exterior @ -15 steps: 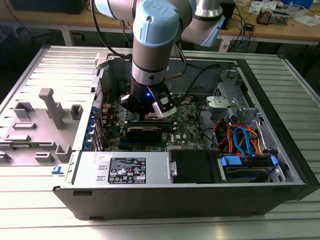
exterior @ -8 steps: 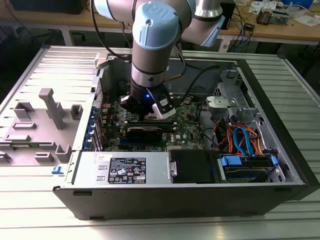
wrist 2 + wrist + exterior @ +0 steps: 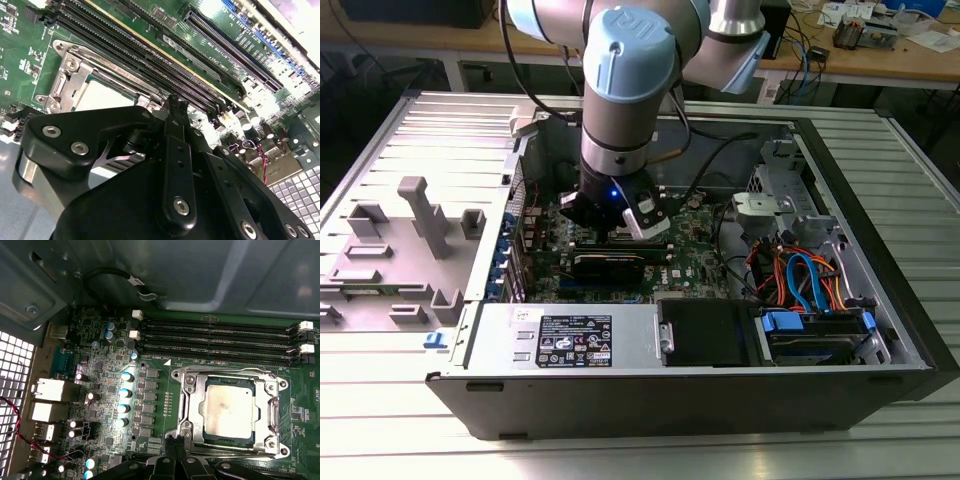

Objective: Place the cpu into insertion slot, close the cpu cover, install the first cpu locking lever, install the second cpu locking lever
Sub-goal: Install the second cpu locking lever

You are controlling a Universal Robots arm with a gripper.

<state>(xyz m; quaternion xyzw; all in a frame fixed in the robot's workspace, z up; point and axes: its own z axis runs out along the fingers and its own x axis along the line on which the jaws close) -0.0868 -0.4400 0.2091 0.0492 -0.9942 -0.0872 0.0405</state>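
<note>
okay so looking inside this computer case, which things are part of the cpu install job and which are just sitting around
Part of the job:
- cpu, seated in the insertion slot
- cpu cover, down around the chip
- gripper, beside the socket

Just there:
- memory slots
- black drive
- orange and blue cables
- grey fixture blocks

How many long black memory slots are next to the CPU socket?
More than 4, lying side by side in two banks along opposite edges of the insertion slot, where the cpu sits under the closed cpu cover.
</note>
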